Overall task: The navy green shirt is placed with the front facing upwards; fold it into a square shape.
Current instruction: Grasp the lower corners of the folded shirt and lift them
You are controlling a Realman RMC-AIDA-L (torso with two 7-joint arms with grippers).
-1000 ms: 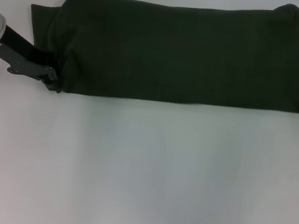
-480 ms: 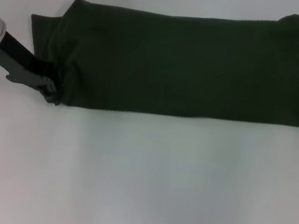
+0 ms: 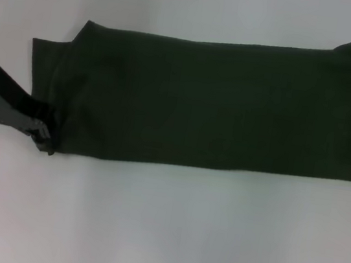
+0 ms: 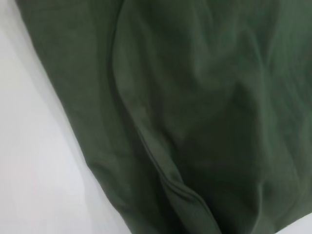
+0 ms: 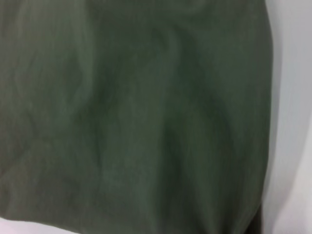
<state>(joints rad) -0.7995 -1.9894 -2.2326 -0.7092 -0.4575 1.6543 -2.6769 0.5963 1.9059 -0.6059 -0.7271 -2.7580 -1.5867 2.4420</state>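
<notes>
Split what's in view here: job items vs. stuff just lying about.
Job:
- navy green shirt, folded into a long band, plain side up
- left gripper at the shirt's near left corner

Not part of the job:
- white table under the shirt; nothing else lies on it in view

The right gripper is out of the head view.

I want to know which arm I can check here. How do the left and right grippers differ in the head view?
The left gripper shows at the navy green shirt's near left corner, touching the cloth; the right gripper is out of view past the right edge. The left grips the hem.
</notes>
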